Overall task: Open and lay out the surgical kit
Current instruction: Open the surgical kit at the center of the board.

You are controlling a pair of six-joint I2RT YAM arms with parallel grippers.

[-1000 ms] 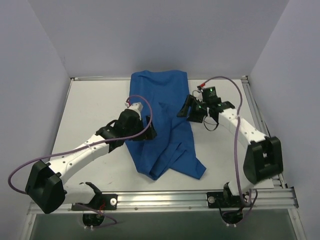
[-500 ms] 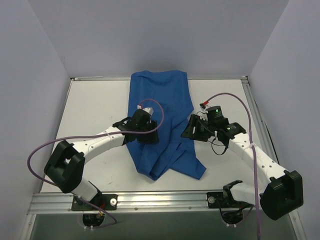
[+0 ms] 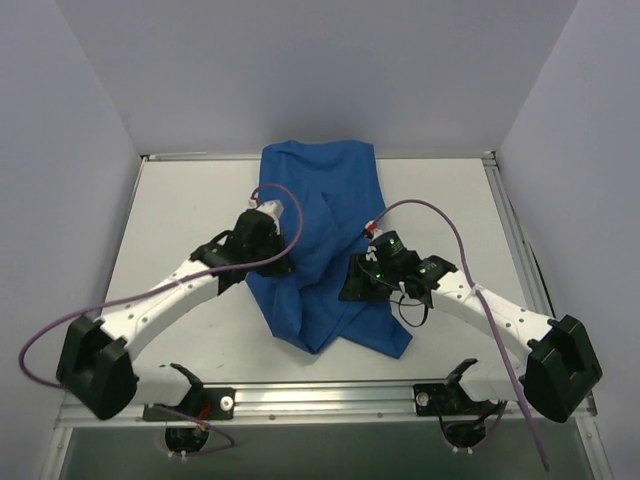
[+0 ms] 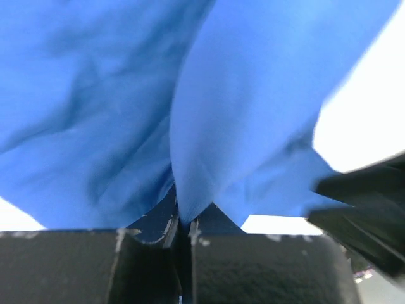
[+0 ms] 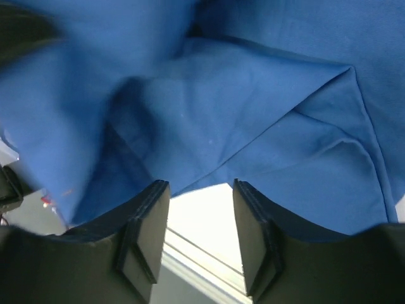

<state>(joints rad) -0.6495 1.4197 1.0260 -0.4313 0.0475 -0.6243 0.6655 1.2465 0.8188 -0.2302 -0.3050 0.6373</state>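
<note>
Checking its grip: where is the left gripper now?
Top view: left gripper sits left of centre, shut on the left edge of the blue cloth wrap.

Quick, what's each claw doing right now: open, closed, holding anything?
Left claw: closed, pinching a fold of the blue cloth wrap.
Right claw: open, holding nothing.
</note>
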